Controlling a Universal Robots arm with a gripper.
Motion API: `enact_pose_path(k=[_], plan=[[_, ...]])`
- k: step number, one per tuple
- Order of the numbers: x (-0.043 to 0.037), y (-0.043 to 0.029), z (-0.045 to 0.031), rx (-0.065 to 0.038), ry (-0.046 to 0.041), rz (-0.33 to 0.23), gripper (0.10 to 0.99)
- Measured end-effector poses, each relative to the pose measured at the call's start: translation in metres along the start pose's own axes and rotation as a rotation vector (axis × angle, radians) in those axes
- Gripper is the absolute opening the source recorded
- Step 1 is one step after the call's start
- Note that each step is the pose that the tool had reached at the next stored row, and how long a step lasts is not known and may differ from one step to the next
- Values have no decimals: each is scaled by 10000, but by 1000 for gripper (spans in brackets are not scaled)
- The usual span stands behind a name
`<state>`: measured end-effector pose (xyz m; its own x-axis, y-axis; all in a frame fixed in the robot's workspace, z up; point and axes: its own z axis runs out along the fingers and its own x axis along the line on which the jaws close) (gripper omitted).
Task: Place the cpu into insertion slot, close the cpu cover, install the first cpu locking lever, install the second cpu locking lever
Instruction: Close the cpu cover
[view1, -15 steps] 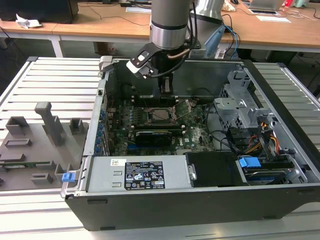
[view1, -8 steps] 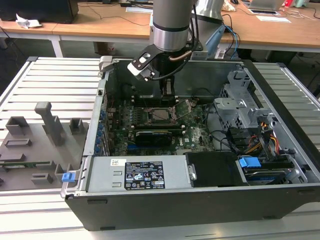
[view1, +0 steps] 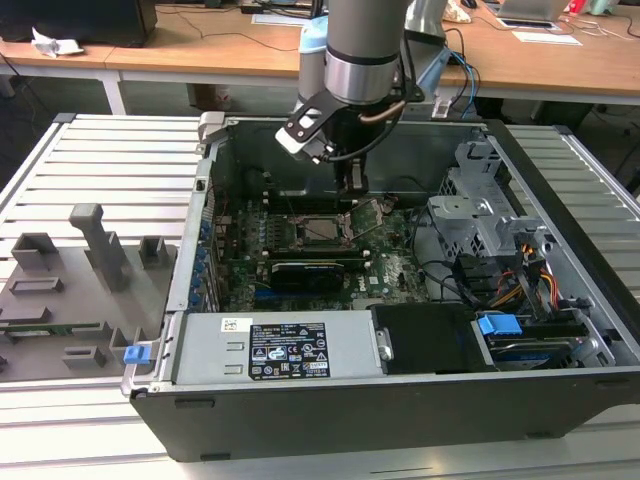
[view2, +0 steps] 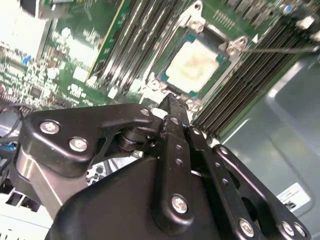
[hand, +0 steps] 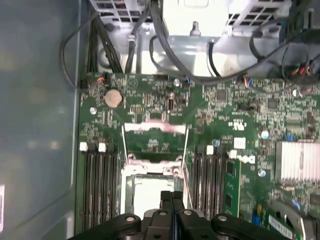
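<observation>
The cpu (view2: 195, 62) lies flat in the insertion slot (view2: 161, 85), silvery top up; it also appears pale in the first wrist view (hand: 145, 195). The slot sits mid-motherboard (view1: 320, 228) in the exterior view. The cpu cover (hand: 155, 129) stands swung open off the socket, its silver frame edges showing. A thin locking lever (view2: 280, 49) sticks out raised beside the socket. My gripper (view2: 170, 102) hangs just above the socket's edge with its black fingers (hand: 171, 197) pressed together and nothing between them. In the exterior view the gripper (view1: 350, 188) is over the socket's far side.
Long memory slots (hand: 100, 185) flank the socket on both sides. A long black card (view1: 305, 270) lies in front of it. The power supply (view1: 280, 350), drive cage (view1: 480, 210) and cables (view1: 520, 275) crowd the case. Grey fixtures (view1: 95, 250) stand on the table outside.
</observation>
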<state>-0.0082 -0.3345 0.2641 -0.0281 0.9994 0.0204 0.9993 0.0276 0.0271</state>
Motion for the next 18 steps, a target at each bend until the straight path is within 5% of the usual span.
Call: enact_pose_path(k=[9, 18], plan=[[62, 278, 60, 55, 3, -36, 106], [88, 397, 91, 62, -1, -46, 106]])
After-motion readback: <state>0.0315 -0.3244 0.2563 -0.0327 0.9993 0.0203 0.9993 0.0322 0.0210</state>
